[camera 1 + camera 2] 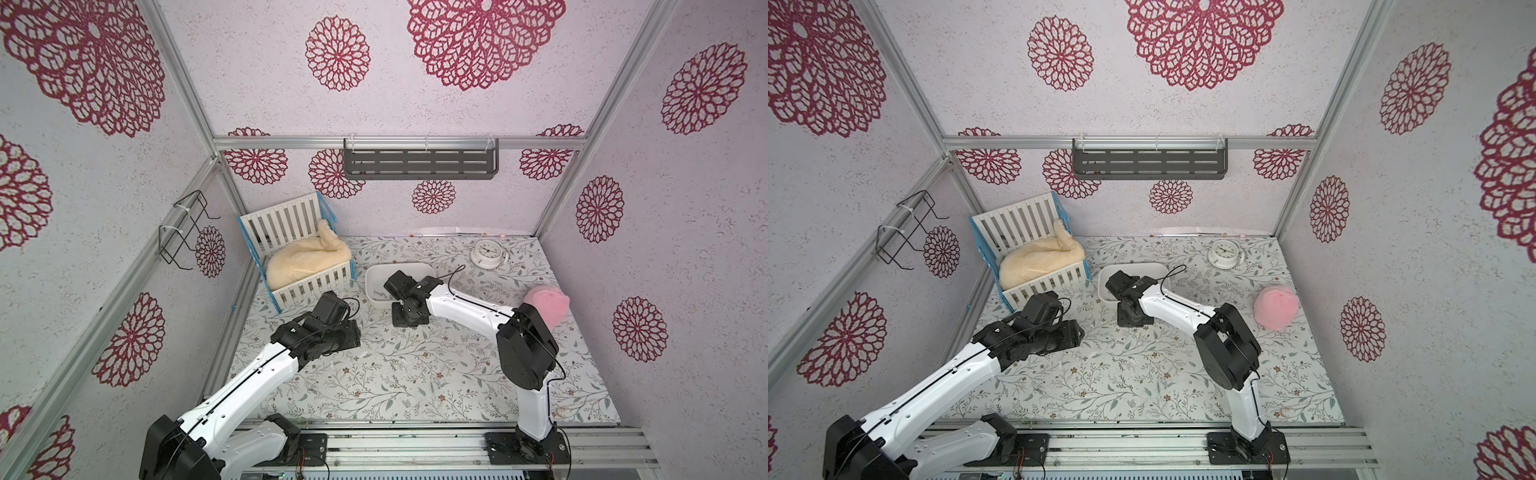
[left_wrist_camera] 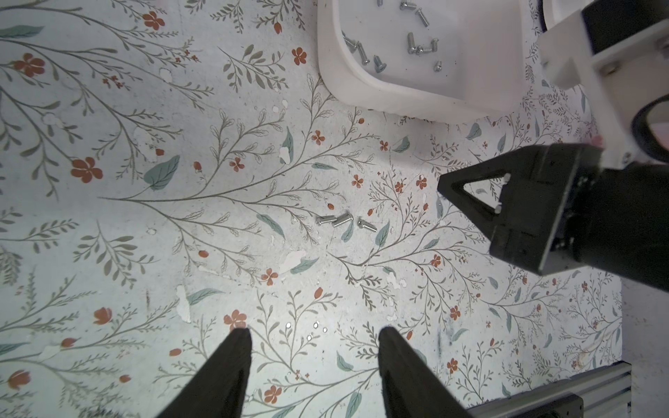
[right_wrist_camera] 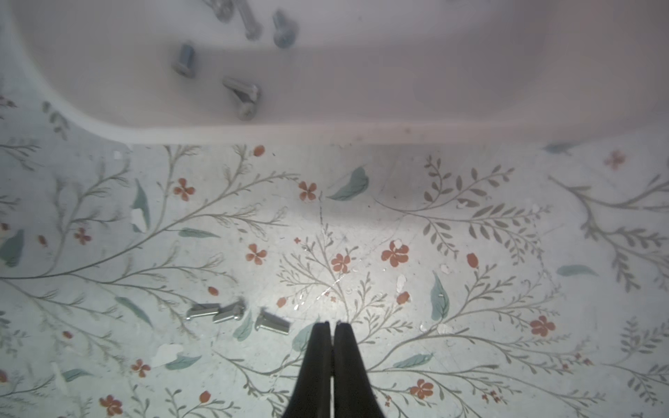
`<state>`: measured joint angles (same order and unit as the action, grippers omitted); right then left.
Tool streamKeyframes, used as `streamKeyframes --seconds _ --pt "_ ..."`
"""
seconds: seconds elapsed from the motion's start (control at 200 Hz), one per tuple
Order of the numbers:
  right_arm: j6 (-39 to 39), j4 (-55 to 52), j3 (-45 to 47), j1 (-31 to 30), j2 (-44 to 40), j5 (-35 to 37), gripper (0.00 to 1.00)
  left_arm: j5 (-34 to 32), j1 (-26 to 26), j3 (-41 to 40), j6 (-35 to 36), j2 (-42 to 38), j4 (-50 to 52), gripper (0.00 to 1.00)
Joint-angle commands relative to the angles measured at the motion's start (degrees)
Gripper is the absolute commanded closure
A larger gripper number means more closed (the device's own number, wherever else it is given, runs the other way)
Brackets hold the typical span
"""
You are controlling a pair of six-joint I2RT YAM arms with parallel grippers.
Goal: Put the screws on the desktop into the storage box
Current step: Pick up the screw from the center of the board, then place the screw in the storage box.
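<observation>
Three small silver screws (image 2: 345, 221) lie close together on the floral desktop (image 1: 415, 374), a short way in front of the white storage box (image 1: 376, 276). In the right wrist view these screws (image 3: 235, 315) sit just beside my right gripper (image 3: 332, 324), which is shut with nothing between its fingers and hangs low over the desktop. Several screws (image 2: 412, 43) lie inside the storage box (image 2: 333, 68). My left gripper (image 2: 315, 331) is open and empty, some way short of the three screws. The right gripper (image 2: 447, 190) also shows in the left wrist view.
A white slatted crib (image 1: 299, 226) holding a cream cloth stands at the back left, near the box. A white clock (image 1: 487, 252) sits at the back right and a pink plush (image 1: 546, 307) at the right. An aluminium rail (image 1: 415, 440) runs along the front edge.
</observation>
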<state>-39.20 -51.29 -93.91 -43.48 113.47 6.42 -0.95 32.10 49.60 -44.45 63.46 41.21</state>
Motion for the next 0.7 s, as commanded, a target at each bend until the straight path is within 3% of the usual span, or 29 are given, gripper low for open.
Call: streamKeyframes --seconds 0.0,0.165,0.43,0.695 --pt "2.23 -2.59 -6.80 1.52 -0.06 1.95 1.00 -0.45 -0.08 -1.21 -0.07 -1.81 -0.26 0.39" --pt "3.99 -6.80 -20.61 3.34 6.24 2.57 1.00 -0.70 -0.15 -1.80 -0.16 -3.12 0.19 0.38" --pt "4.57 -15.05 -49.79 6.16 23.43 -0.33 1.00 -1.20 -0.63 -1.88 0.06 -5.17 1.63 0.38" --pt "1.66 -9.64 -51.90 8.59 28.22 -6.65 1.00 -1.68 -1.04 -1.63 0.15 -7.10 3.68 0.38"
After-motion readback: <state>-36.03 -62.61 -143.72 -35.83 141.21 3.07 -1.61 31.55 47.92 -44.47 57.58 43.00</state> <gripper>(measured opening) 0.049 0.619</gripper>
